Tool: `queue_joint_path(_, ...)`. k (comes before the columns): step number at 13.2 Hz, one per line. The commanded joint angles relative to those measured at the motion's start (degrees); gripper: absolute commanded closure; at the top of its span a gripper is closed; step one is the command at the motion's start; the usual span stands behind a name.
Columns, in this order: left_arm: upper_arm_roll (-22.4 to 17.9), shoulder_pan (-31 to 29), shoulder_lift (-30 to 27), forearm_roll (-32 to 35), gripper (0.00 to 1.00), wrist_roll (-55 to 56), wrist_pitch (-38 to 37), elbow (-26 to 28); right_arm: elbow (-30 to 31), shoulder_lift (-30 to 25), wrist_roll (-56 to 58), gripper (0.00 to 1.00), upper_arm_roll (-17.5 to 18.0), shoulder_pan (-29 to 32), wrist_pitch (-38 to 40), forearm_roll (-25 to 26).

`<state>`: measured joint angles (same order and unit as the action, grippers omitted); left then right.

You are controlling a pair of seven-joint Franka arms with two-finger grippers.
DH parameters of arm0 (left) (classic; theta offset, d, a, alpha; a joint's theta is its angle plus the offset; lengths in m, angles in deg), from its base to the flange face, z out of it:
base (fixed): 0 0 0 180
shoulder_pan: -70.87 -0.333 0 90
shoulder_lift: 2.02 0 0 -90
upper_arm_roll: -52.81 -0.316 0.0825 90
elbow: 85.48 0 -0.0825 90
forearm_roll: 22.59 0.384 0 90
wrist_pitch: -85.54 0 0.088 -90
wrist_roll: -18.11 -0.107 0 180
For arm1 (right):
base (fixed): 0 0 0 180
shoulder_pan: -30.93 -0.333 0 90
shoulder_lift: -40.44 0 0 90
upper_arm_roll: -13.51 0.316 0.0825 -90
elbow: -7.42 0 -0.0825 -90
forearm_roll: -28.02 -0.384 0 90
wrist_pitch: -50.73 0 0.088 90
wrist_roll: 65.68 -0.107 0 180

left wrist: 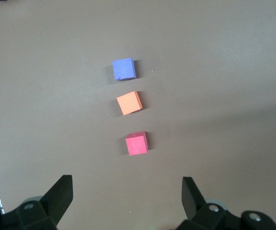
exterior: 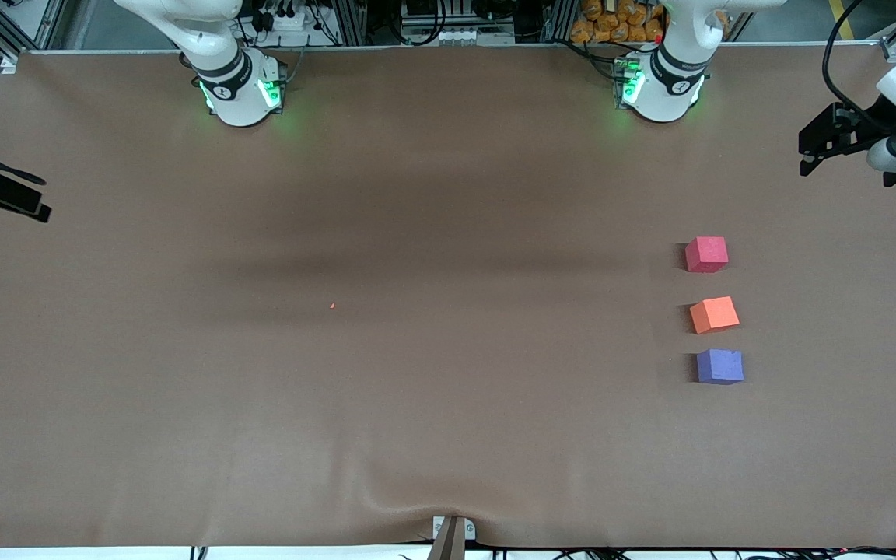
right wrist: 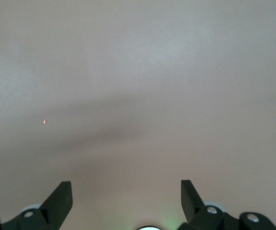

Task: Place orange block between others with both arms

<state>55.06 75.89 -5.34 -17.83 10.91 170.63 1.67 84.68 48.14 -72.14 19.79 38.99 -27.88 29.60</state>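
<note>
The orange block (exterior: 714,314) looks light and soft; pinch its flat sides. Left gripper (left wrist: 127,196) and right gripper (right wrist: 126,195) hang spread apart, empty.

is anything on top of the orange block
No. The orange block has a bare top in both views, nothing stacked on it. Its underside against the table is hidden.

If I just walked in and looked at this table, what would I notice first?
Three small matte foam cubes in a row on the brown table, toward the left arm's end: the pinkish-red cube farthest from the front camera, the orange cube between, the purple-blue cube nearest. The black left gripper and black right gripper wait open above the table's two ends, holding nothing.
</note>
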Motion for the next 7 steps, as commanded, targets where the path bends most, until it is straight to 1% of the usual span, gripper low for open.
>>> queue_joint_path(1, -0.8, 0.7, -1.2, -1.2, 0.00, -1.4, -0.7, 0.7, -0.2, 0.4, -0.7, 0.00, 0.0, 0.2, 0.1, -0.6)
queue_joint_path(7, -0.3, 0.0, -0.7, -1.1, 0.00, -4.5, -0.6, 0.3, -0.3, 0.3, -0.4, 0.00, -0.1, 0.4, 0.7, 0.1)
